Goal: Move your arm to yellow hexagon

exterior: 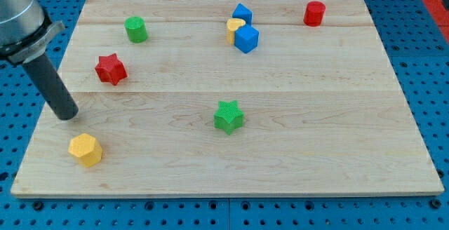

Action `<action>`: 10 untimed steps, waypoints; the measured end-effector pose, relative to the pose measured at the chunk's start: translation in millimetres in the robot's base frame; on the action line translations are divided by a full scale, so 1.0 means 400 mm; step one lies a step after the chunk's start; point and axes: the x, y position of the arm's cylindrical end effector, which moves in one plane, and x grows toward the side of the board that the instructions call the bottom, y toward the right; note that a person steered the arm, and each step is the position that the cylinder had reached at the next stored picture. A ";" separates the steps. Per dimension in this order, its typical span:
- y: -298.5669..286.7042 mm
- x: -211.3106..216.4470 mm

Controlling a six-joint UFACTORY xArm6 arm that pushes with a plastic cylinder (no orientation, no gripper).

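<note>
**Rod tip stands just beyond the yellow hexagon at the board's near left**

You see my tip resting on the wooden surface at the left edge, a short way beyond the yellow hexagon and slightly to its left, near but not touching it. The hexagon sits in the near left corner, apart from every other block. Farther back on the left lie a red star and, beyond it, a green cylinder-like block. A green star sits near the middle. At the far side, a small yellow block is pressed between two blue blocks, and a red block stands alone to the far right. This arm carries no jaws, only the dark rod.
</note>
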 end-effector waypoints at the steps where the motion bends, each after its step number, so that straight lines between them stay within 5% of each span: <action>1: -0.004 0.039; 10: 0.018 0.217</action>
